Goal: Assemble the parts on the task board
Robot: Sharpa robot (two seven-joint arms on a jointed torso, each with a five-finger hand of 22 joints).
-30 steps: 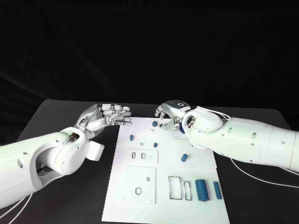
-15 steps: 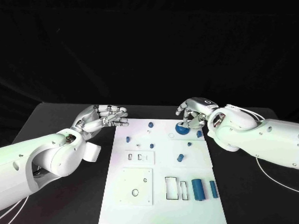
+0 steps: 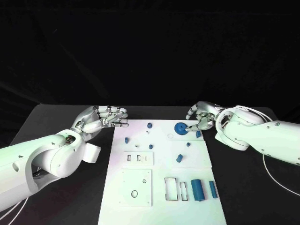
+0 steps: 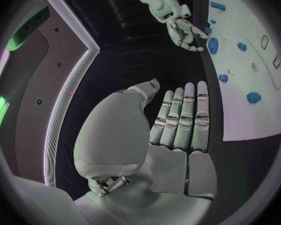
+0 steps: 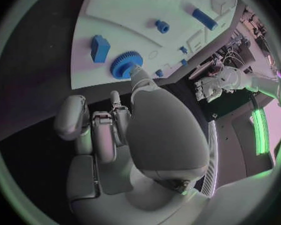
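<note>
The white task board (image 3: 165,206) lies in the middle of the black table. A blue gear (image 3: 181,127) lies flat near the board's far right corner. My right hand (image 3: 203,117) hovers just to its right, fingers loosely bent and holding nothing. The thumb tip (image 5: 138,73) reaches to the edge of the gear (image 5: 127,64). My left hand (image 3: 102,119) floats off the board's far left corner, and its fingers (image 4: 181,117) lie straight and side by side, holding nothing. Small blue parts (image 3: 150,125) dot the far half of the board.
Two blue cylinders (image 3: 197,189) lie side by side at the board's near right, next to rectangular slots (image 3: 171,187). A square plate with holes (image 3: 135,180) sits at the near left. A blue block (image 5: 100,48) lies close to the gear. Black table flanks the board.
The head camera has shifted. My right hand has drawn back to the right off the blue gear, which now lies uncovered on the board. The left hand has hardly moved.
</note>
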